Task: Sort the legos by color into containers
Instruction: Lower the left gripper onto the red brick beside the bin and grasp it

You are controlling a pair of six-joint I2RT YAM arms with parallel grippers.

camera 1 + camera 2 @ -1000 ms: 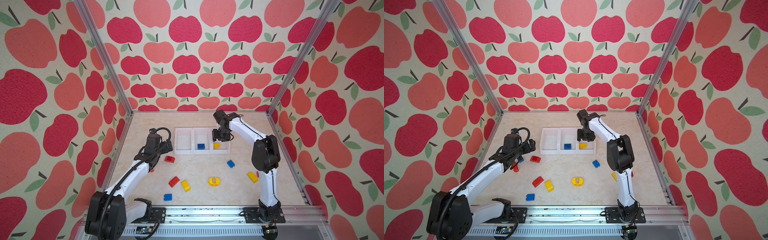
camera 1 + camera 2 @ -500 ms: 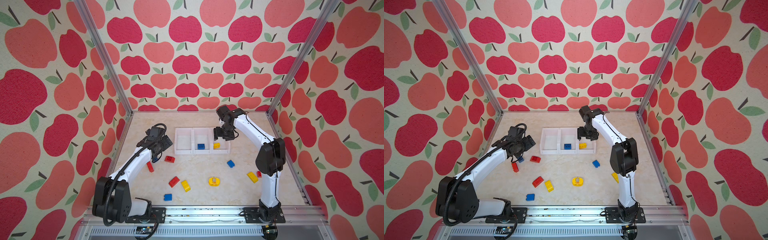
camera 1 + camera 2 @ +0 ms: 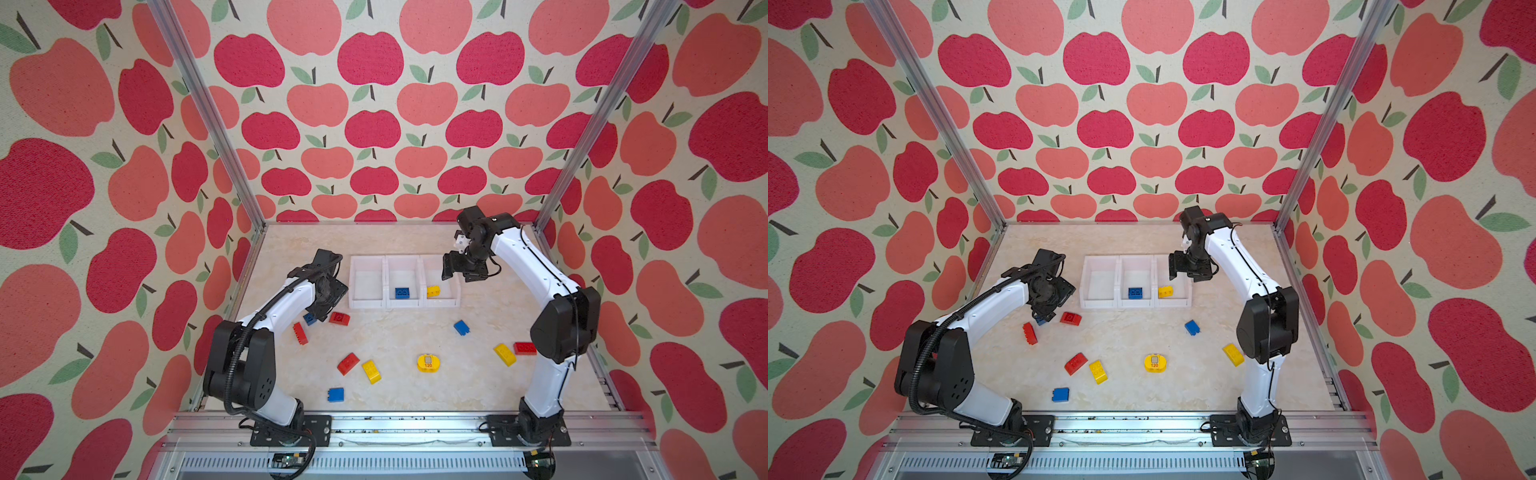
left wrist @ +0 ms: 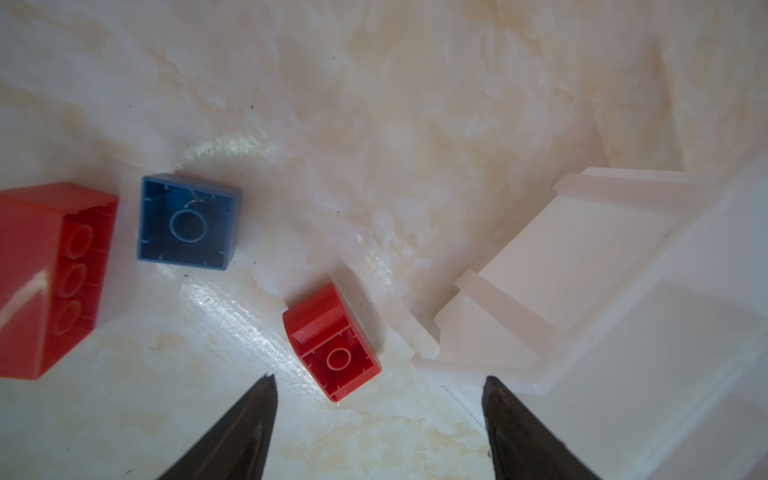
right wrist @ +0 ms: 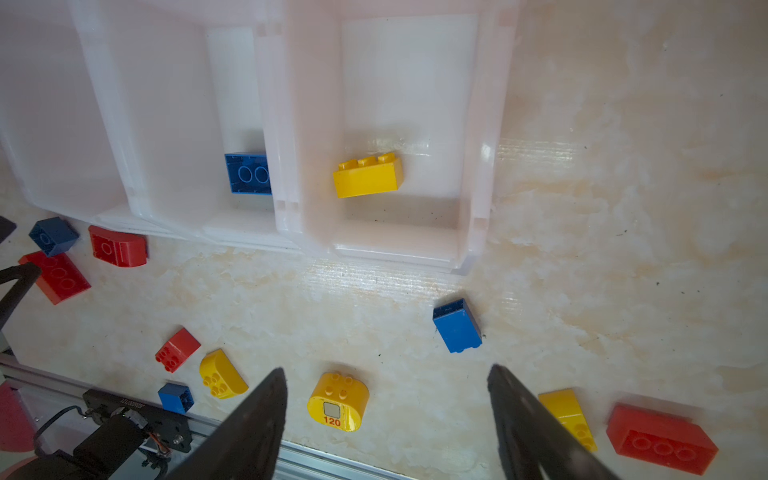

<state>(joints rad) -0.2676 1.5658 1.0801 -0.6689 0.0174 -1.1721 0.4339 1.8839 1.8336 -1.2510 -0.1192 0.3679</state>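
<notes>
Three joined containers point(image 3: 366, 282) sit in a row at the centre of both top views. There's a blue brick point(image 3: 401, 293) in the middle bin and a yellow brick point(image 3: 433, 291) in the right-hand one.

Your left fingers point(image 4: 245, 432) are spread with nothing between them. They hover over a small red sloped brick point(image 4: 332, 340) that lies underside up on the counter point(image 3: 399, 332), just beside the left bin's near corner. Close by are a blue square brick point(image 4: 187, 222), also flipped, and a long red brick point(image 4: 54, 274) on its side.

Your right fingers point(image 5: 257, 419) are spread too and empty, hanging over the upper right edge of the right-hand bin.

The rest is loose across the lower part of the frame. A blue wedge point(image 3: 461, 327), a yellow wedge point(image 3: 504, 354) and a second long red brick point(image 3: 524, 348) lie towards the right. The rounded yellow "120" piece point(image 3: 427, 362) is at lower centre. Left of it are a red slope point(image 3: 348, 363), a yellow rounded brick point(image 3: 371, 371) and a small blue brick point(image 3: 336, 394).
</notes>
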